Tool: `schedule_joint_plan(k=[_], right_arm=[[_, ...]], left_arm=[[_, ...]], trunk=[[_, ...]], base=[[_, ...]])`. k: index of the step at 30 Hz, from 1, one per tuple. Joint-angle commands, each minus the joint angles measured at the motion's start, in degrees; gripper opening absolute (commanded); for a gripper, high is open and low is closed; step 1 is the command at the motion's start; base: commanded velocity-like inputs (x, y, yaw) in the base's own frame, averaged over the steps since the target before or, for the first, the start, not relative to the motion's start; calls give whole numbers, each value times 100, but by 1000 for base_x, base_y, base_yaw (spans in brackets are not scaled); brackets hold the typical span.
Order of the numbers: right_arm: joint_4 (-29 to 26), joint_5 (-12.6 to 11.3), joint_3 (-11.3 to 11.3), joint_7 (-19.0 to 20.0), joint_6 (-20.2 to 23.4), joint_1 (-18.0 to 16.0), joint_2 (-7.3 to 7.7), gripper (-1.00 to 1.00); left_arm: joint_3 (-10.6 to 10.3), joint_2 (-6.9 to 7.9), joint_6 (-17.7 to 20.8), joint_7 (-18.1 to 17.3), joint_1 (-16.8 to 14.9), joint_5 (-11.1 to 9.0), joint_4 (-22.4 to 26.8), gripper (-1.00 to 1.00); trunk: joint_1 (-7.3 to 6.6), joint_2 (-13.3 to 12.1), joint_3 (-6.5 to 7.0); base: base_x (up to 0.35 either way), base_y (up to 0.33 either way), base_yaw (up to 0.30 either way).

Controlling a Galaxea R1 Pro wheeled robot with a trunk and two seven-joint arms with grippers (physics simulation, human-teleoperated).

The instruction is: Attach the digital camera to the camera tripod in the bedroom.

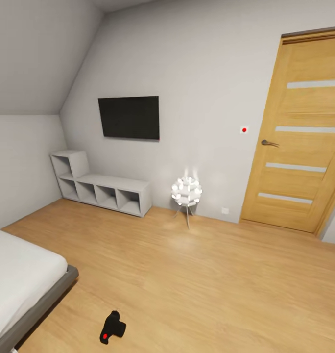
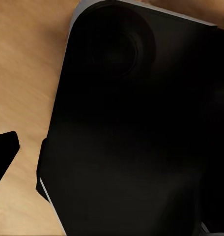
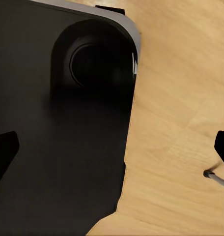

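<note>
A small black boxy object with a red dot (image 1: 112, 327) lies on the light wood floor near the bed's corner, in the head view; it looks like the digital camera. One leg of the camera tripod shows at the right edge of the right wrist view. My left gripper (image 2: 112, 157) hangs over the robot's black base (image 2: 141, 123); one black fingertip (image 2: 5, 151) shows far out at the side, the other is lost against the dark base. My right gripper (image 3: 112, 150) is open, its fingertips (image 3: 4, 152) wide apart over the base and floor, with nothing between them.
Grey bed with white mattress (image 1: 15, 279) at the left. Low white cube shelf (image 1: 101, 189) and a wall TV (image 1: 129, 117) stand ahead. White spiky ball lamp (image 1: 186, 192) beside a wooden door (image 1: 299, 137). A thin grey tripod leg with a black end (image 3: 216, 179) lies near the right gripper.
</note>
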State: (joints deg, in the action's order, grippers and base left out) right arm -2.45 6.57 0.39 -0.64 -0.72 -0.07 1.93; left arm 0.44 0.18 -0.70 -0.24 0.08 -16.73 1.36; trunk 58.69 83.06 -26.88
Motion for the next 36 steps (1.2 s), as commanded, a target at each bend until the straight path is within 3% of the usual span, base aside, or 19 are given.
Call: schedule_joint_plan(k=[1, 16, 29, 36], right_arm=[[-1, 55, 1, -7, -8, -1, 1, 100], [13, 83, 21, -7, -185, -6, 26, 100], [13, 90, 22, -7, -240, -2, 30, 100], [16, 69, 15, -2, -251, -3, 20, 100]], left_arm=[[2, 0, -8, -2, 1, -24, 5, 100], [20, -45, -4, -18, 7, -23, 14, 100], [18, -53, -9, -23, 6, -9, 21, 100], [18, -53, -9, -28, 4, -6, 22, 100]], trunk=[[3, 2, -5], [3, 2, -5], [3, 2, -5], [3, 2, -5]], base=[[315, 186, 0], [56, 60, 0], [122, 284, -6], [110, 331, -162]])
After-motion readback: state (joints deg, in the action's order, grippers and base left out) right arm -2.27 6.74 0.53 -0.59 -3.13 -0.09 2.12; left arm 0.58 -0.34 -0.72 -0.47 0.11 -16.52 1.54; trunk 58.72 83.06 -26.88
